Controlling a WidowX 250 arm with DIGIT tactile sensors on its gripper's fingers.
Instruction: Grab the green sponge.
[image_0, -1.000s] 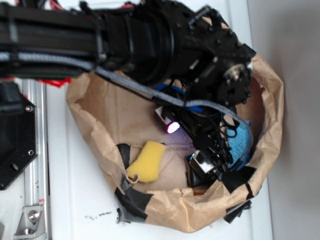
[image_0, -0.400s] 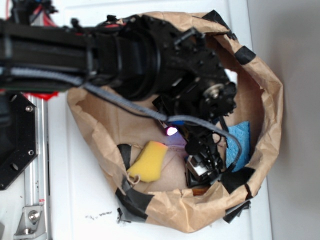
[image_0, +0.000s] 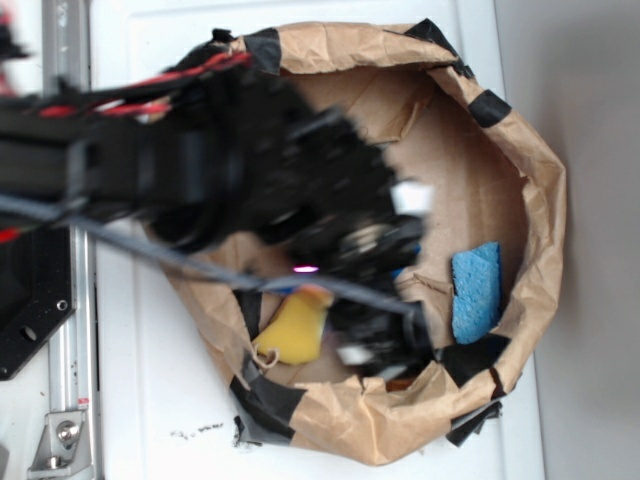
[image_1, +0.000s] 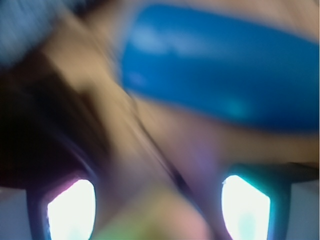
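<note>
The green sponge (image_0: 295, 330) is a yellow foam piece lying at the lower left inside the brown paper bag (image_0: 545, 200). My gripper (image_0: 372, 345) is blurred by motion and sits just right of the sponge, low in the bag. In the wrist view the two bright fingertips (image_1: 72, 210) stand wide apart, so the gripper (image_1: 159, 207) is open. A yellow-green blur (image_1: 150, 225) shows between them at the bottom edge. I cannot tell whether the fingers touch the sponge.
A blue sponge (image_0: 475, 290) lies at the bag's right side and a smooth blue object fills the top of the wrist view (image_1: 225, 65). Black tape patches (image_0: 270, 400) mark the bag's rim. The bag walls stand close around the gripper. A metal rail (image_0: 65, 400) runs along the left.
The arm has swung left and the gripper has moved from beside the blue sponge toward the yellow one. The blue sponge now shows in full. The sponges have not moved.
</note>
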